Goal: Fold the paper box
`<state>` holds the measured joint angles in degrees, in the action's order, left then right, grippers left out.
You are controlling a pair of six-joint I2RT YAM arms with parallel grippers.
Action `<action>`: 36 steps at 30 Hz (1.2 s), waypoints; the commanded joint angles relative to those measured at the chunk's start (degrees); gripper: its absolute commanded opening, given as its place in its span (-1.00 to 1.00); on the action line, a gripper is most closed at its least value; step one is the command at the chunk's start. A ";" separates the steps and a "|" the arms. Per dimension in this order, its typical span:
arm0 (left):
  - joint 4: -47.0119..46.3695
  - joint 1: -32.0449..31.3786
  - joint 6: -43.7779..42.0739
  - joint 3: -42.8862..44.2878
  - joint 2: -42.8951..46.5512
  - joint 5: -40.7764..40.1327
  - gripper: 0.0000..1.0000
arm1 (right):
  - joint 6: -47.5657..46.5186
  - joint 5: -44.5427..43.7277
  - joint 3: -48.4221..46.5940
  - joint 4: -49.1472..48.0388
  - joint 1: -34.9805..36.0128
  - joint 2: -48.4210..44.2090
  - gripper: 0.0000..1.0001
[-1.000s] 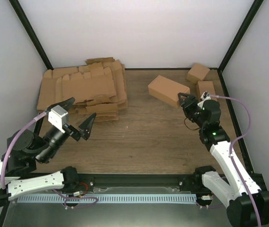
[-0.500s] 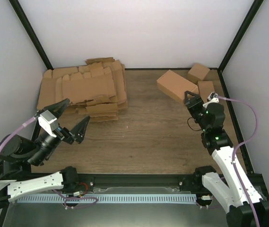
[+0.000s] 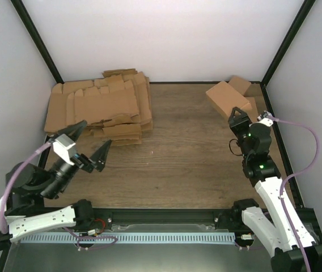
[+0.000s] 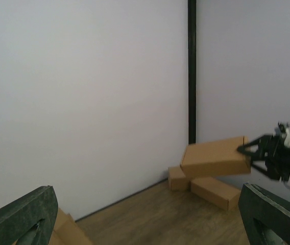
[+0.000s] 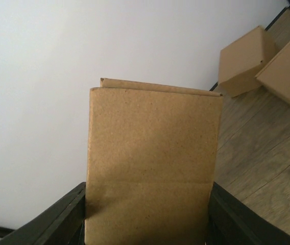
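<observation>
In the top view, the right gripper (image 3: 237,117) pinches the near end of the small oblong brown cardboard paper box (image 3: 222,96). The box is held out ahead of it beside two finished brown boxes (image 3: 240,85), probably to join them. The left gripper (image 3: 90,148), spread wide and empty, hovers just short of the pile of flat brown cardboard blanks (image 3: 98,106), likely ready for another.

In the left wrist view, the box hangs clear of the wooden table (image 4: 150,214), far ahead and to the right.

In the right wrist view, it fills the gap between both fingers (image 5: 58,219).

Bright even light, soft shadows, mild blur
</observation>
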<state>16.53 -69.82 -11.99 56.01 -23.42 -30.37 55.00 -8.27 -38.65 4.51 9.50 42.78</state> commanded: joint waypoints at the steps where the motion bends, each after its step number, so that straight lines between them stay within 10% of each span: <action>1: 0.54 -0.27 1.95 -4.07 -1.96 -0.86 1.00 | -3.04 -5.92 -3.80 -1.10 -0.63 1.33 -0.39; 12: 3.27 -0.20 2.83 -7.90 -8.70 -2.07 1.00 | 0.96 4.54 -4.07 -10.73 -15.96 11.59 -0.39; 36: -0.18 -0.23 2.39 -14.29 -8.37 -1.37 1.00 | 13.22 -3.92 10.70 -49.97 -20.87 34.11 -0.47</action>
<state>18.50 -69.82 -9.82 42.19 -32.08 -31.83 68.84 -7.92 -27.22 -36.05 -10.90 74.17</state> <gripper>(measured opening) 0.999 0.556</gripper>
